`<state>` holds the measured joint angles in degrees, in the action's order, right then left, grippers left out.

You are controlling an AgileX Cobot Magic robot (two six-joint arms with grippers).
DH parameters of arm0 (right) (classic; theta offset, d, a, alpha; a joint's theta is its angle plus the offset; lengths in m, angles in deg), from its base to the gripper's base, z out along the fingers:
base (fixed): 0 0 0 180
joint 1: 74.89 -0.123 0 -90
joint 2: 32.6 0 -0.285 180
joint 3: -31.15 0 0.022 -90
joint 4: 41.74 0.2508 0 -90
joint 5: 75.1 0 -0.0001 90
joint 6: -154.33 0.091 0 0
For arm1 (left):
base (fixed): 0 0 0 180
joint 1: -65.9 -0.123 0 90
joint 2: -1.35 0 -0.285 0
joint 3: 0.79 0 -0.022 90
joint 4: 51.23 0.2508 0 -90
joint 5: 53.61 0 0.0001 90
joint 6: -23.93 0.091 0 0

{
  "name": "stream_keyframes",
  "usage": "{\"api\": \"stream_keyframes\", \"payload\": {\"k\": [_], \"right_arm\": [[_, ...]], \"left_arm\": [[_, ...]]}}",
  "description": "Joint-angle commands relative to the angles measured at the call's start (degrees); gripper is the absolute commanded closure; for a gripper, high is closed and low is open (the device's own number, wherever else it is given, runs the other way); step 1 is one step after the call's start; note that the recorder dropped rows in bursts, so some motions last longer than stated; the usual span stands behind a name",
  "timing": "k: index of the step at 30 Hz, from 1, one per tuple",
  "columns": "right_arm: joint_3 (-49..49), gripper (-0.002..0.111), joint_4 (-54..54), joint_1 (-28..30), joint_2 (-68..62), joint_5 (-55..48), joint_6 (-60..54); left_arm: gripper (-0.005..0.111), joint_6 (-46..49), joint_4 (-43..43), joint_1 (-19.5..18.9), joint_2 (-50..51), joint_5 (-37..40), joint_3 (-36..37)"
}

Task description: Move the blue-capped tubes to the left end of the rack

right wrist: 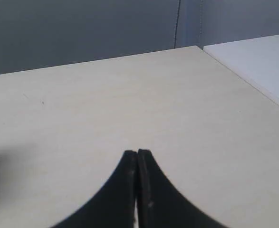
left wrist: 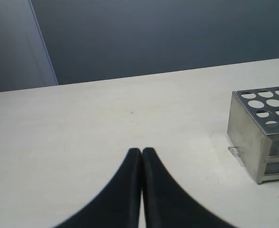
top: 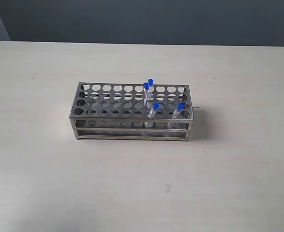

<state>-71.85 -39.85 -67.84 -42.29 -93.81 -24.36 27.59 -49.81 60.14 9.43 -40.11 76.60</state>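
The shiny steel rack stands in the middle of the table in the exterior view. Several blue-capped tubes stand in its right half: two close together in the back rows, one in the front row, and one near the front right corner. No arm shows in that view. My left gripper is shut and empty above bare table, with one end of the rack off to its side. My right gripper is also shut and empty over bare table, and its view shows no rack.
A pale wooden table carries the rack. In the right wrist view a second white surface adjoins the table's edge. A dark grey wall runs behind the table.
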Motion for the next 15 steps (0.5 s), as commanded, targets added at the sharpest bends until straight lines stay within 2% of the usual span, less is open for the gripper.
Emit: {"api": "stream_keyframes", "payload": {"k": [1, 2, 4, 6, 8, 10, 13, 15], "right_arm": [[0.22, 0.109, -5.94, 0.25, 0.41, 7.65, -0.18], [0.22, 0.109, -6.21, 0.25, 0.41, 11.44, -0.18], [0.22, 0.109, -1.07, 0.25, 0.41, 29.48, 1.22], [0.22, 0.109, 3.23, 0.25, 0.41, 42.46, 3.23], [0.22, 0.109, 7.88, 0.25, 0.41, 50.91, 16.73], [0.22, 0.109, 7.84, 0.25, 0.41, 48.59, 28.77], [0.22, 0.109, 7.02, 0.25, 0.41, 31.48, 50.02], [0.22, 0.109, 7.02, 0.25, 0.41, 29.54, 51.19]], "left_arm": [[0.106, -0.03, -0.09, 0.23, -0.30, -0.28, -0.18], [0.106, -0.03, -0.09, 0.23, -0.30, -0.28, -0.18], [0.106, -0.03, -0.09, 0.23, -0.30, -0.28, -0.18], [0.106, -0.03, -0.09, 0.23, -0.30, -0.28, -0.18], [0.106, -0.03, -0.09, 0.23, -0.30, -0.28, -0.18], [0.106, -0.03, -0.09, 0.23, -0.30, -0.28, -0.18], [0.106, -0.03, -0.09, 0.23, -0.30, -0.28, -0.18], [0.106, -0.03, -0.09, 0.23, -0.30, -0.28, -0.18]]}}
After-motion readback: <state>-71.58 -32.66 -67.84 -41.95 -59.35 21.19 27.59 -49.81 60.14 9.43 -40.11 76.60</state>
